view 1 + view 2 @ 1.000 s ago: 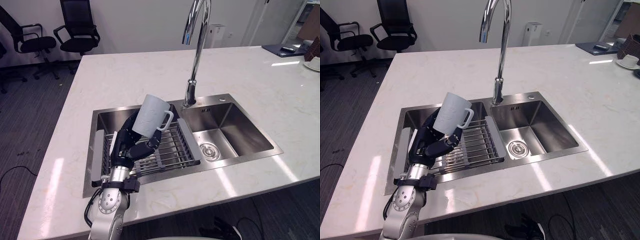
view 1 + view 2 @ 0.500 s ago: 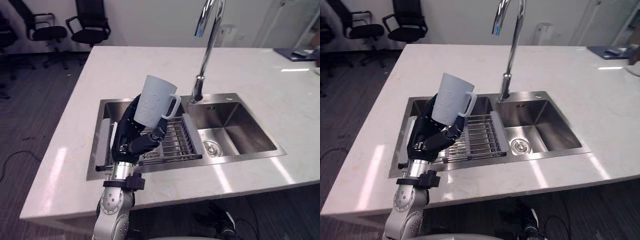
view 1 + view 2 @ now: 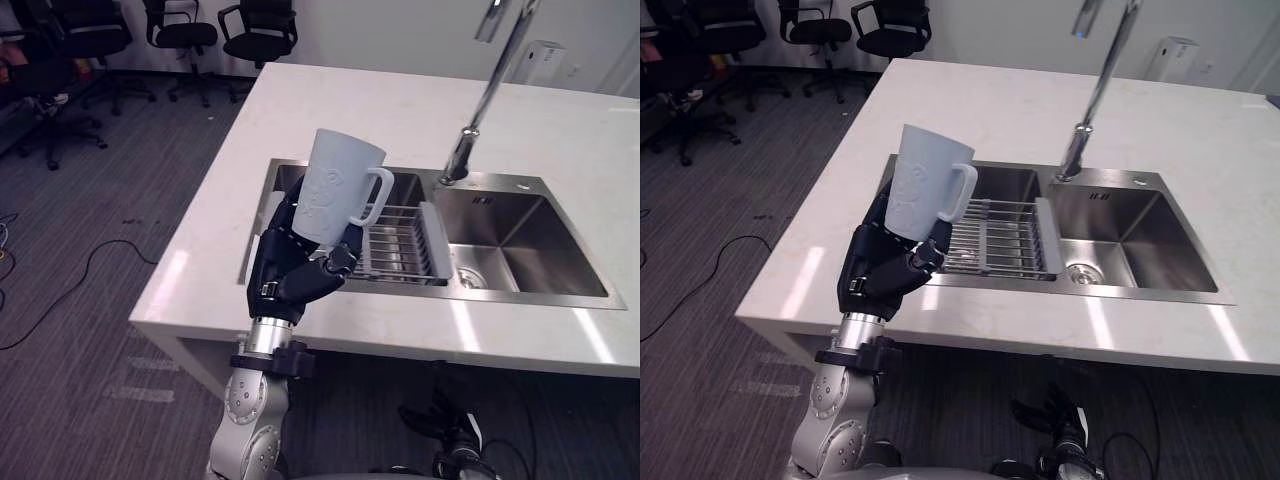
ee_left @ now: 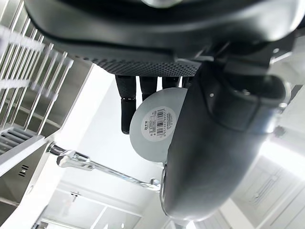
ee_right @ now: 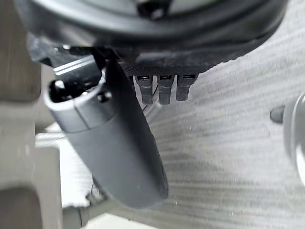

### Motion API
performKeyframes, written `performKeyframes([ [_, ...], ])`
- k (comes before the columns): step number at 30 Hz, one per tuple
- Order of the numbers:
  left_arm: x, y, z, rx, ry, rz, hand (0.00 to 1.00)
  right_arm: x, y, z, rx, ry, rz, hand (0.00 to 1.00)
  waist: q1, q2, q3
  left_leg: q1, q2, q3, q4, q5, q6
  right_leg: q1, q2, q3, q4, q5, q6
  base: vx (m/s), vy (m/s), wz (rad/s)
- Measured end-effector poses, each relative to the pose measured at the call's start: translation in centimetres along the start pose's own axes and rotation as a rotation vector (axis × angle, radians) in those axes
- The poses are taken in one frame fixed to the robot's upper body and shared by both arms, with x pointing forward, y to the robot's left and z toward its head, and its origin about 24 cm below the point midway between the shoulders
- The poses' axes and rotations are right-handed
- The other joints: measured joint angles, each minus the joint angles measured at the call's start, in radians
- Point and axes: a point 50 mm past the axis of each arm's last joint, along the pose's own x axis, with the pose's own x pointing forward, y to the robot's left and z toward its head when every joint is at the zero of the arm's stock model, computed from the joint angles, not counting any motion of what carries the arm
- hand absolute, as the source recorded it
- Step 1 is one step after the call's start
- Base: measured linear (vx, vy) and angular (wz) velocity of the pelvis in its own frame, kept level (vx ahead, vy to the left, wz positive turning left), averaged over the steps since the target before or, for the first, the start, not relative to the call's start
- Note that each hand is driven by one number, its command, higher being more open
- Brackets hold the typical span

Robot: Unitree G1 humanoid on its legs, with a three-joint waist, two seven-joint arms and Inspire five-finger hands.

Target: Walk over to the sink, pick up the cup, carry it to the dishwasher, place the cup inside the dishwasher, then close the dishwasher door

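Left robot hand [image 3: 290, 270] curled round pale cup [image 3: 335, 190]; barcode sticker [image 4: 155, 125] on base; right robot hand [image 5: 119, 143] relaxed.

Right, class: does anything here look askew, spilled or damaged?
Nothing is spilled or damaged. The cup leans slightly, gripped by the left hand's fingers, near the sink. The right hand hangs open over the floor.
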Motion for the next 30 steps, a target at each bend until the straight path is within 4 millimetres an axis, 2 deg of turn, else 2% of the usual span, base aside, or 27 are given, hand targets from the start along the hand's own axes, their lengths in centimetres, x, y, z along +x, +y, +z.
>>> performKeyframes([
  [1, -0.1, 0.5, -0.6, 0.022, 0.03, 0.005, 0.3, -0.4, 0.7, -1.0, 0.006, 0.03, 0.025, 0.9, -0.006, -0.02, -0.016, 0.001, -0.037, -0.012, -0.029, 0.027, 0.012, 0.014, -0.007, 0.034, -0.047, 0.015, 0.007, -0.04, 0.166, 0.26],
  [2, -0.1, 0.7, -1.0, 0.027, 0.046, 0.009, 0.3, -0.5, 0.8, -1.4, 0.005, 0.044, 0.031, 0.9, -0.013, -0.025, -0.019, 0.001, -0.049, -0.02, -0.033, 0.033, 0.02, 0.023, -0.012, 0.041, -0.065, 0.024, 0.011, 0.0, 0.146, 0.51],
  [4, -0.3, 1.1, -1.9, 0.035, 0.09, 0.028, 0.3, -0.5, 0.7, -2.3, -0.003, 0.089, 0.029, 0.9, -0.021, -0.031, -0.035, 0.001, -0.084, -0.034, -0.044, 0.041, 0.039, 0.061, -0.024, 0.06, -0.124, 0.063, 0.018, 0.02, 0.155, 0.34],
  [6, -0.4, 1.4, -1.9, 0.047, 0.095, 0.028, 0.3, -0.3, 0.8, -2.3, -0.009, 0.099, 0.031, 0.9, -0.021, -0.028, -0.037, -0.001, -0.096, -0.033, -0.05, 0.046, 0.046, 0.066, -0.029, 0.066, -0.153, 0.082, 0.026, 0.03, 0.095, 0.02],
  [8, -0.4, 1.5, -1.9, 0.055, 0.098, 0.025, 0.3, -0.1, 0.7, -2.4, -0.016, 0.111, 0.028, 0.9, -0.027, -0.025, -0.039, 0.001, -0.101, -0.032, -0.053, 0.047, 0.046, 0.075, -0.028, 0.067, -0.172, 0.092, 0.035, 0.01, 0.028, -0.02],
  [16, -0.5, 1.6, -2.0, 0.058, 0.105, 0.025, 0.3, 0.2, -1.2, -1.9, -0.078, 0.105, -0.004, 0.9, -0.03, 0.001, -0.054, 0.036, -0.095, -0.042, -0.107, 0.084, 0.036, 0.084, -0.016, 0.066, -0.157, 0.093, 0.032, -0.01, -0.036, 0.03],
  [17, -0.5, 1.5, -2.0, 0.058, 0.105, 0.025, 0.3, 0.1, -1.3, -2.0, -0.08, 0.107, -0.008, 0.9, -0.03, 0.003, -0.053, 0.037, -0.097, -0.057, -0.112, 0.092, 0.036, 0.084, -0.016, 0.066, -0.132, 0.085, 0.021, -0.08, -0.018, 0.38],
  [18, -0.6, 1.5, -2.0, 0.056, 0.108, 0.023, 0.3, 0.1, -1.4, -2.1, -0.084, 0.109, -0.014, 0.9, -0.034, 0.003, -0.053, 0.032, -0.103, -0.082, -0.112, 0.094, 0.037, 0.076, -0.014, 0.097, -0.095, 0.056, -0.01, -0.09, -0.01, 0.54],
  [19, -0.6, 1.5, -2.1, 0.058, 0.11, 0.022, 0.3, 0.0, -1.4, -2.2, -0.087, 0.11, -0.014, 0.9, -0.038, 0.0, -0.051, 0.026, -0.11, -0.101, -0.109, 0.094, 0.038, 0.073, -0.013, 0.129, -0.075, 0.031, -0.022, -0.11, -0.004, 0.77],
  [20, -0.7, 1.6, -2.1, 0.064, 0.115, 0.023, 0.3, -0.1, -1.2, -2.4, -0.084, 0.117, -0.012, 0.9, -0.046, -0.012, -0.052, 0.018, -0.127, -0.128, -0.104, 0.098, 0.039, 0.071, -0.014, 0.183, -0.052, -0.013, -0.014, -0.12, -0.045, 0.86],
  [21, -0.9, 1.9, -2.1, 0.068, 0.121, 0.034, 0.3, -0.3, -1.1, -2.6, -0.088, 0.121, -0.007, 0.9, -0.042, -0.015, -0.052, 0.011, -0.14, -0.155, -0.101, 0.101, 0.038, 0.064, -0.016, 0.194, -0.023, -0.038, 0.009, -0.13, -0.071, 0.78],
  [23, -1.3, 2.3, -2.1, 0.073, 0.125, 0.059, 0.3, -0.4, -0.7, -2.7, -0.102, 0.116, 0.011, 0.9, -0.017, -0.012, -0.054, -0.003, -0.141, -0.176, -0.109, 0.106, 0.037, 0.056, -0.016, 0.177, -0.013, -0.044, 0.018, -0.08, -0.076, 0.5],
  [24, -1.5, 2.6, -1.9, 0.075, 0.12, 0.076, 0.3, -0.4, -0.2, -2.5, -0.11, 0.105, 0.032, 0.9, -0.01, 0.0, -0.059, -0.021, -0.143, -0.208, -0.113, 0.116, 0.028, 0.056, -0.015, 0.151, -0.017, -0.046, 0.02, -0.06, -0.082, 0.73],
  [28, -1.4, 2.5, -1.6, 0.038, 0.093, 0.117, 0.3, -0.2, 1.6, -0.6, -0.121, 0.018, 0.089, 0.9, 0.014, 0.001, -0.054, -0.098, -0.157, -0.334, -0.11, 0.179, 0.01, 0.06, -0.014, 0.02, -0.009, -0.043, 0.015, -0.02, -0.09, 0.95],
  [30, -1.6, 2.6, -1.4, 0.025, 0.08, 0.153, 0.3, 0.1, 2.2, 0.5, -0.129, -0.029, 0.097, 0.9, 0.012, 0.0, -0.049, -0.129, -0.165, -0.306, -0.121, 0.226, 0.02, 0.067, -0.022, -0.023, -0.012, -0.047, 0.008, -0.02, -0.049, 1.19],
])
